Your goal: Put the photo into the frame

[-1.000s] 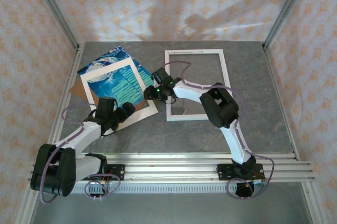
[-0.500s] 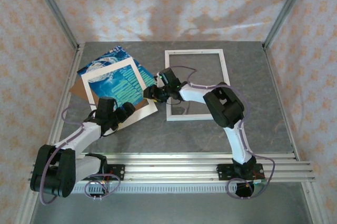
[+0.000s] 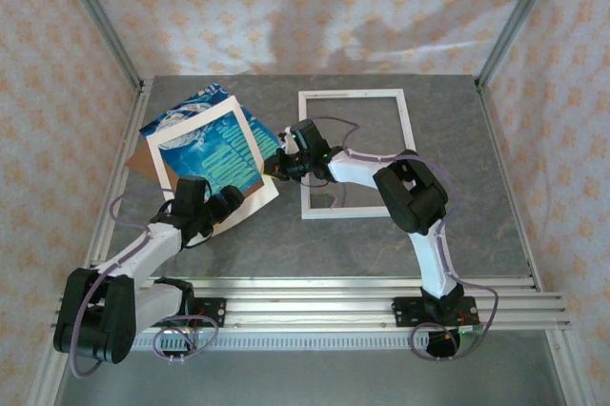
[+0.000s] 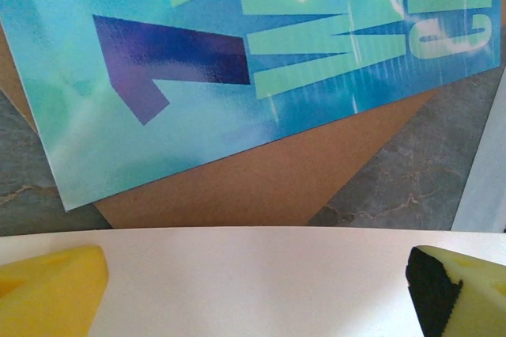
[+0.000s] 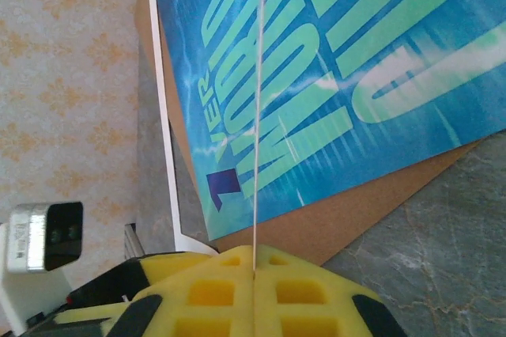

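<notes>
Left hand (image 3: 229,201): released, at the 6 o'clock edge of the mat (image 3: 255,144). Photo (image 3: 214,153): under the mat, at 10 o'clock on the desk. Right hand (image 3: 278,166): clenched on the mat's 3 o'clock edge. Risk: the thin edge may slip out, or the mat may drag the photo. Frame (image 3: 351,94): at 1 o'clock.

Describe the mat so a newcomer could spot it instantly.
On the grey table, left of the empty white frame, lies a tilted stack. The mat is its top layer, one edge pinched by the right gripper. Unlike the frame, it is flat and cream, its window showing the blue photo.
</notes>
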`<state>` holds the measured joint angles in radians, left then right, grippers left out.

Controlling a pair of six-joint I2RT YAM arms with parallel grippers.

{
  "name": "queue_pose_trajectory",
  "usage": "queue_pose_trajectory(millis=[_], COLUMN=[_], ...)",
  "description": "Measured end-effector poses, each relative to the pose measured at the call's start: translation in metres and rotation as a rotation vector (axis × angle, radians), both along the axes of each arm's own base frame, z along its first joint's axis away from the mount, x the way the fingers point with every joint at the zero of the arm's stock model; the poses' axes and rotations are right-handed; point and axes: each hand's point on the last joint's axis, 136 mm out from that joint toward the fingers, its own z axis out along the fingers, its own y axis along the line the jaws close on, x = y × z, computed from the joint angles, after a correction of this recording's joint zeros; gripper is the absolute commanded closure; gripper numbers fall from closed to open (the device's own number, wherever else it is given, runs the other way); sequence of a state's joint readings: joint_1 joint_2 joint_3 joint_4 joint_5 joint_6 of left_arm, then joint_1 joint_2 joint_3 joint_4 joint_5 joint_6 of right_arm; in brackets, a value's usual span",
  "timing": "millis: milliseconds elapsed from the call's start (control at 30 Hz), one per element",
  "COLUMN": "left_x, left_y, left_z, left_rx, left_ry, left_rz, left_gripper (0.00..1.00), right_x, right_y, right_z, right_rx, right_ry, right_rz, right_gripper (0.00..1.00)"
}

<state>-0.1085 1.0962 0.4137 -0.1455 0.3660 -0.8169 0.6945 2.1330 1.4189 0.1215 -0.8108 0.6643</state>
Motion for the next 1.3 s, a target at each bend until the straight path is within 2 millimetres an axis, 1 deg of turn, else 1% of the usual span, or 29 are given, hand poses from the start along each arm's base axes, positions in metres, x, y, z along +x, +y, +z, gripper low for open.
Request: queue_pose_trajectory(millis=[67,167,233,300,400,500,600,633,733,867,1000,1100,1300], left_x=[0.005,0.022,0.034,0.043,0.049,0.052,0.055,0.056,0.062,0.073,0.080,0.082,0.084], left_y=[0.000,-0.002,-0.003,-0.003,-0.004,-0.008,-0.020,-0.024,-0.037,-0.050,-0.060,-0.064,-0.065], left_z=[0.011,0.041,0.065,0.081,0.092,0.090,0.082,0.080,0.076,0.073,0.067,0.062,0.057], left_rx=[0.001,-0.001,-0.005,-0.009,-0.009,0.000,0.008,0.009,0.010,0.012,0.008,0.005,0.006], left_ry=[-0.014,-0.085,-0.145,-0.183,-0.210,-0.201,-0.176,-0.170,-0.158,-0.165,-0.163,-0.152,-0.142], left_rz=[-0.002,-0.003,-0.001,0.000,0.001,-0.007,-0.040,-0.050,-0.083,-0.106,-0.123,-0.126,-0.127], left_gripper=[0.00,0.00,0.00,0.00,0.00,0.00,0.00,0.00,0.00,0.00,0.00,0.00,0.00], right_x=[0.000,-0.001,0.002,0.005,0.012,0.015,0.013,0.011,0.004,-0.001,-0.002,-0.006,-0.017], right_y=[-0.001,-0.007,-0.014,-0.026,-0.055,-0.086,-0.118,-0.127,-0.162,-0.216,-0.260,-0.281,-0.326], right_z=[0.001,0.007,0.017,0.031,0.055,0.078,0.096,0.099,0.108,0.112,0.109,0.099,0.069], right_rx=[-0.004,-0.017,-0.024,-0.028,-0.047,-0.090,-0.150,-0.166,-0.217,-0.282,-0.347,-0.396,-0.516], right_ry=[0.000,-0.001,-0.008,-0.024,-0.060,-0.106,-0.151,-0.157,-0.174,-0.166,-0.145,-0.113,-0.022], right_rz=[-0.001,-0.005,-0.014,-0.031,-0.067,-0.098,-0.126,-0.131,-0.163,-0.225,-0.268,-0.280,-0.342], right_gripper=[1.00,1.00,1.00,1.00,1.00,1.00,0.99,0.99,0.98,0.97,0.97,0.98,1.00])
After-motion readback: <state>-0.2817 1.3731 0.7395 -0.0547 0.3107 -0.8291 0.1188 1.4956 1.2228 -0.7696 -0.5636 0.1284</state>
